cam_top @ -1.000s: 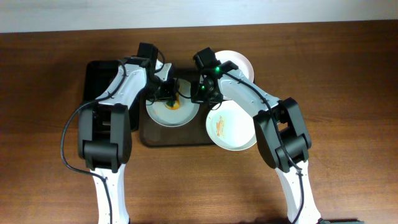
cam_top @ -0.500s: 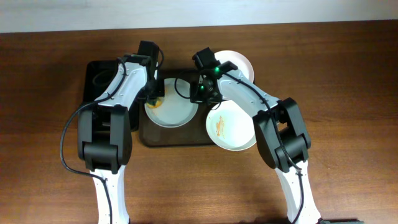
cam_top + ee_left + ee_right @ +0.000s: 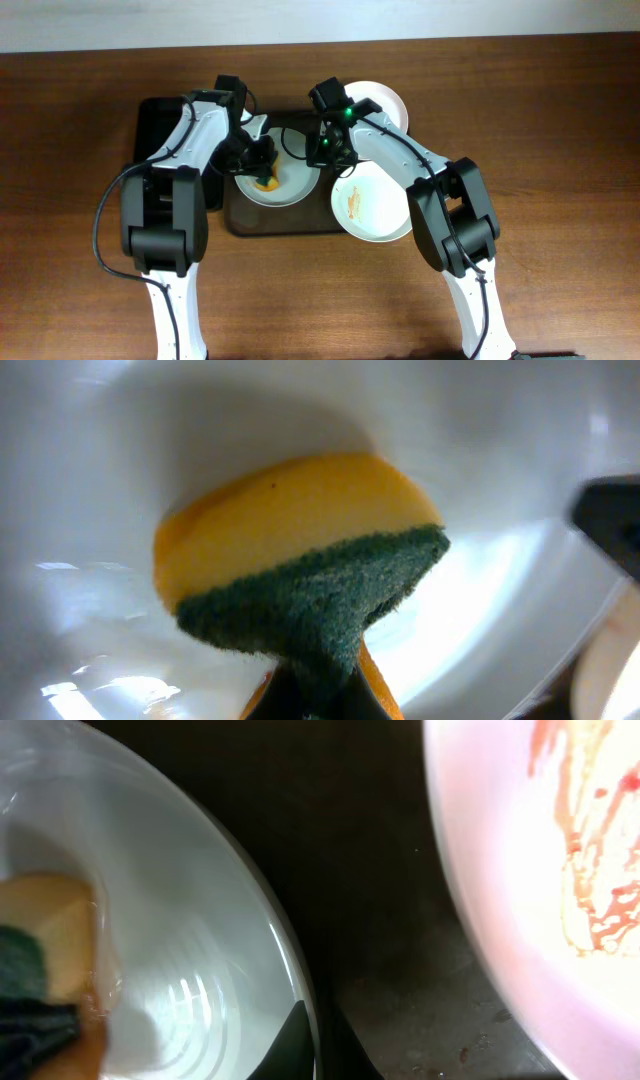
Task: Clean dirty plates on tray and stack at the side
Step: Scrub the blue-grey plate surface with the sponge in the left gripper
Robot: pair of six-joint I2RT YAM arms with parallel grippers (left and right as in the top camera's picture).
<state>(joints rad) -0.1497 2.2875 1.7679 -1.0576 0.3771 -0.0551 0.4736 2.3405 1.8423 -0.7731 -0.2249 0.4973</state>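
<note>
While the left gripper (image 3: 262,178) is clamped on a sponge (image 3: 300,550), it presses that sponge into the wiped plate (image 3: 295,178), a round, shallow, glossy white dish lying on the left half of the tray (image 3: 280,218). The sponge is a soft yellow block with a coarse, fibrous dark green scouring layer. The right gripper (image 3: 322,152) is closed on the right rim of the same plate, its dark fingers pinching the thin edge.

Three plates are visible. The smeared plate (image 3: 372,205), streaked with orange-red, overhangs the tray's right front corner. The third plate (image 3: 385,100) lies behind it at the tray's back right, partly hidden by the right arm.

One tray is present: dark brown, rectangular, with rounded corners and a low rim. One black bin (image 3: 155,120) stands just left of it on the wood-grain surface (image 3: 560,150).

Compared with half a second earlier, the left gripper and sponge have moved from the plate's back-left rim toward its middle. The right gripper's hold is unchanged.
</note>
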